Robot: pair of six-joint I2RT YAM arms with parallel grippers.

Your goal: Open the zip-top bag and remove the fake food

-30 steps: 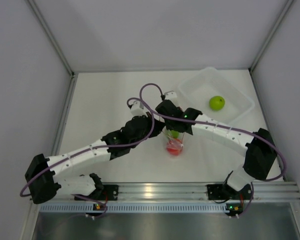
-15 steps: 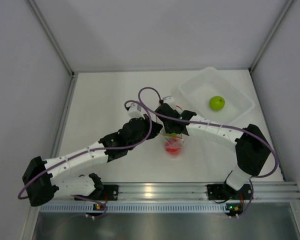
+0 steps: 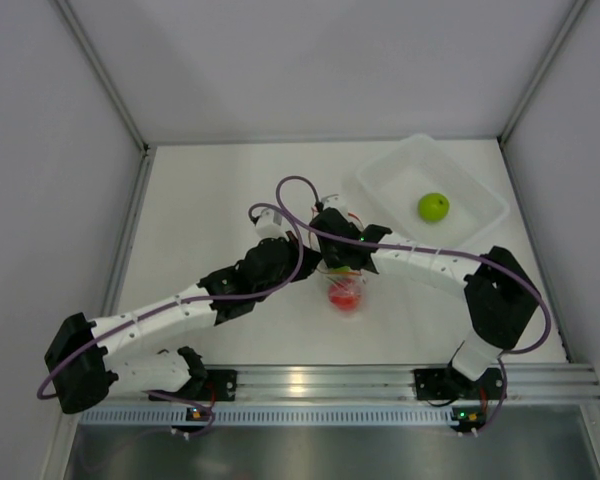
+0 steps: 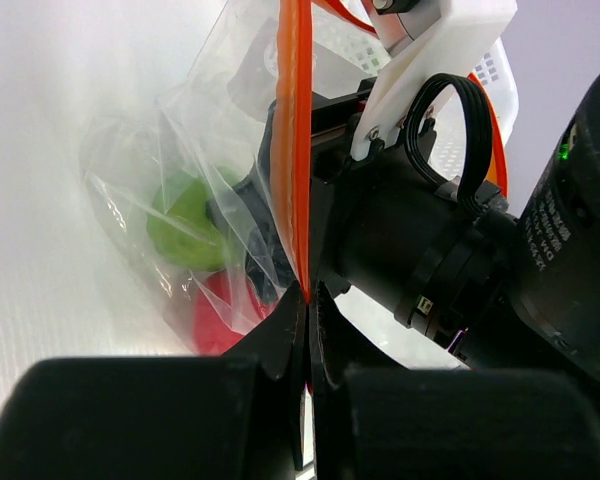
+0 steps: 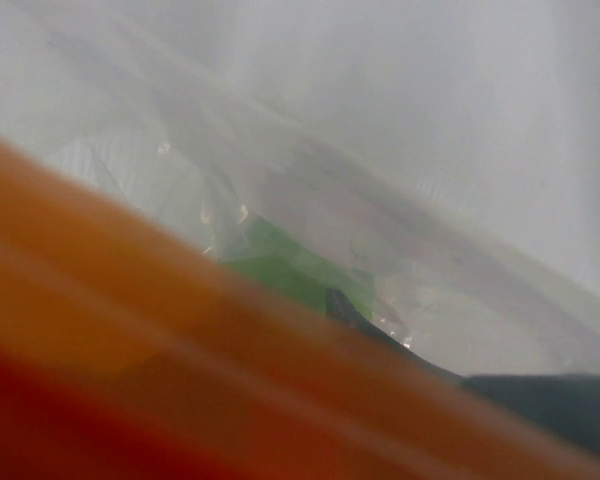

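Note:
The clear zip-top bag [image 3: 348, 288] hangs just above the table's middle, its red-orange zip strip [image 4: 295, 150] pinched between the fingertips of my shut left gripper [image 4: 308, 295] [image 3: 318, 264]. Inside it lie fake food pieces: a lime green ball [image 4: 185, 220] [image 5: 290, 265] above a red ball [image 4: 220, 310] [image 3: 346, 293]. My right gripper [image 3: 343, 262] reaches down into the bag's mouth. One dark fingertip [image 5: 380, 325] shows beside the green ball; the blurred strip [image 5: 130, 330] hides the other, so its opening is unclear. Another green ball [image 3: 433, 207] rests in the tub.
A white rigid tub [image 3: 470, 190] stands at the back right of the white table. Grey walls close in the left, back and right sides. The two arms meet near the middle, with purple cables looping above them.
My right arm has shifted left and down, sinking its gripper deeper into the bag's mouth. The left gripper has kept its hold on the zip strip, moving slightly left and to the front.

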